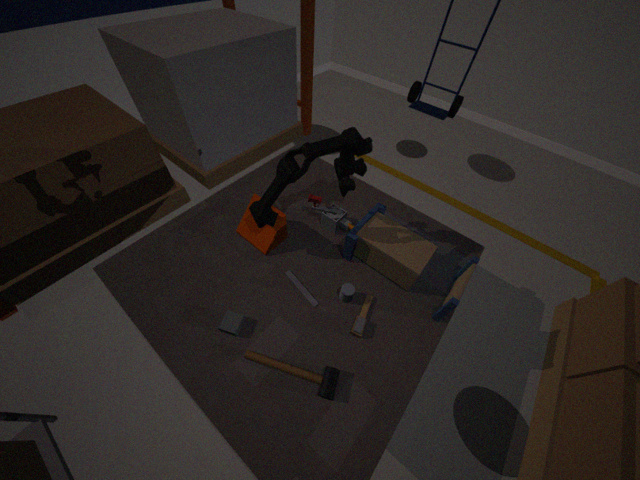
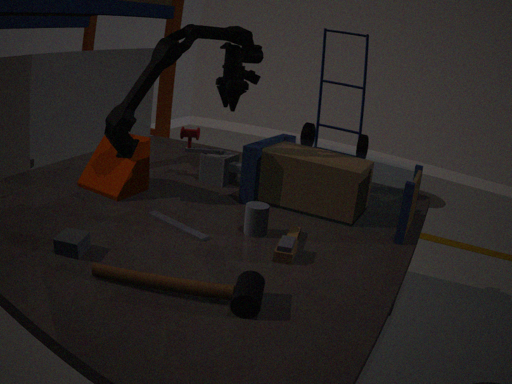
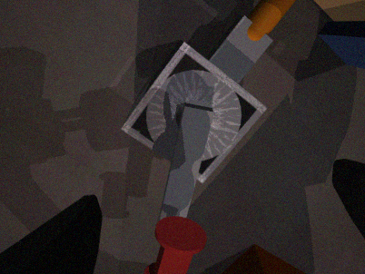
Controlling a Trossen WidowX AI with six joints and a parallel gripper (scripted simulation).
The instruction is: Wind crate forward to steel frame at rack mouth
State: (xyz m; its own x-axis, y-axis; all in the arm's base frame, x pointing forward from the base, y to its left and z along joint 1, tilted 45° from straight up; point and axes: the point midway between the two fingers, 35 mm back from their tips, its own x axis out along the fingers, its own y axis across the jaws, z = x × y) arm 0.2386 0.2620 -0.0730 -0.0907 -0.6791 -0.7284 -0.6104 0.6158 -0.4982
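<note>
My gripper (image 1: 344, 192) (image 2: 229, 108) (image 3: 218, 190) is open and empty, pointing down above the winch area. The winch handle's grey arm (image 2: 206, 151) (image 3: 196, 132) lies across the top of the winch (image 1: 329, 221) (image 2: 211, 170) (image 3: 227, 120), its inner end over the middle. Its red knob (image 1: 314, 199) (image 2: 189, 134) (image 3: 181, 233) stands up at the outer end. An orange strap (image 1: 351, 226) (image 3: 272, 15) leads from the winch. The tan crate (image 1: 393, 250) (image 2: 310, 185) sits flat, its front end at the blue steel frame (image 1: 349, 248) (image 2: 249, 175) (image 3: 347, 43); contact is hard to tell.
A blue end frame with a wooden board (image 1: 459, 287) (image 2: 410, 208) stands behind the crate. A grey cylinder (image 1: 346, 292) (image 2: 256, 220), brush (image 1: 360, 320) (image 2: 286, 248), flat bar (image 1: 301, 287) (image 2: 179, 225), grey block (image 1: 231, 322) (image 2: 71, 243) and mallet (image 1: 283, 367) (image 2: 165, 283) lie on the bench.
</note>
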